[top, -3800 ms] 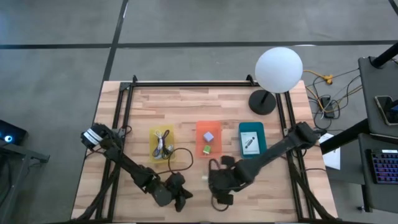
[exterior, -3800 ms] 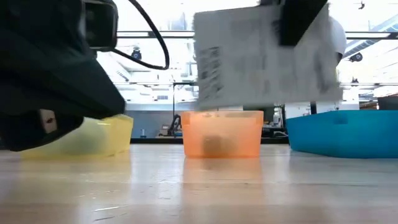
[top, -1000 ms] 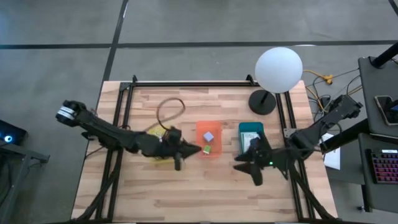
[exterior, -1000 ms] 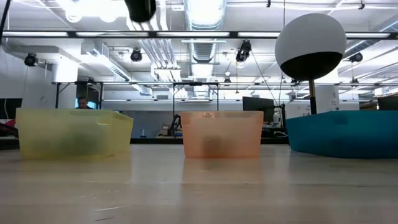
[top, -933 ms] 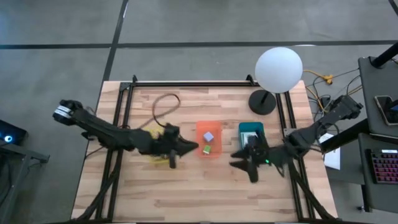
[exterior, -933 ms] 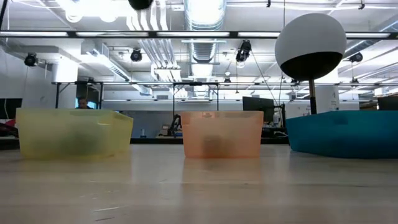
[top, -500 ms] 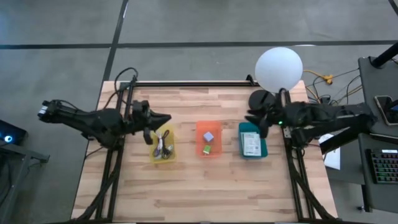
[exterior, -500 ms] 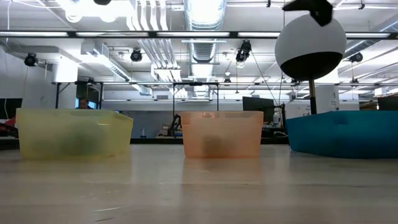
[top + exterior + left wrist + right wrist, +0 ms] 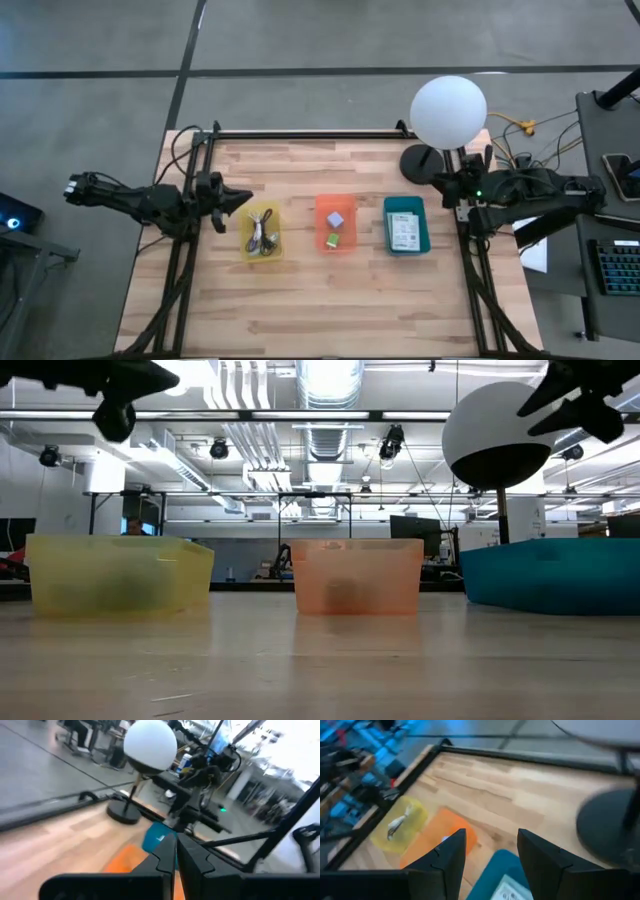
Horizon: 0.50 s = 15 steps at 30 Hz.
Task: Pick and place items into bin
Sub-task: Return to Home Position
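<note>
The white packet (image 9: 404, 231) lies flat in the teal bin (image 9: 405, 203), long axis front-to-back on the worktop (image 9: 330, 300); the low view shows only the bin's wall. The left hand (image 9: 175, 845), fingers pressed together and empty, is near the left edge. The right hand (image 9: 491, 835), fingers spread, is by the lamp base (image 9: 420, 163).

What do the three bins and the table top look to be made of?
Yellow bin and orange bin: probably thin translucent plastic, since dim shapes of the contents show through their walls. Blue bin: probably opaque plastic with a smooth wall; nothing shows through it. Table top: wood with a butcher-block look, made of joined strips with visible grain and a slight sheen in the low view.
</note>
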Each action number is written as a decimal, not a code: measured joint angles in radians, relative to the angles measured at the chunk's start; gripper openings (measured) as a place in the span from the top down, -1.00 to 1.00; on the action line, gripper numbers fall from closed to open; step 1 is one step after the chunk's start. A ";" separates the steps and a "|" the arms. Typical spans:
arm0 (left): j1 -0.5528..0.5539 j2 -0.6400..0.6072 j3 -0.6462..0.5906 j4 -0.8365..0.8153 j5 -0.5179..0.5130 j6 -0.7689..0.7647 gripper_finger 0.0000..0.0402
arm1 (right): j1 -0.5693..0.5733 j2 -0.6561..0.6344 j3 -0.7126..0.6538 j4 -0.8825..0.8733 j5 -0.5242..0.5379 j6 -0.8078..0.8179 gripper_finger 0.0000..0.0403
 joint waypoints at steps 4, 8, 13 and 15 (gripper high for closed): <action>0.000 -0.110 -0.089 0.071 0.006 -0.067 1.00 | 0.000 -0.017 -0.005 0.110 -0.001 -0.292 0.19; 0.000 -0.201 -0.146 0.132 0.097 0.015 1.00 | 0.002 -0.050 -0.027 0.298 -0.062 -0.560 0.19; 0.000 -0.301 -0.205 0.248 0.230 0.249 1.00 | 0.000 -0.154 -0.178 0.587 -0.345 -0.781 0.19; 0.002 -0.335 -0.223 0.199 0.200 0.242 1.00 | 0.000 -0.211 -0.248 0.593 -0.302 -0.753 0.19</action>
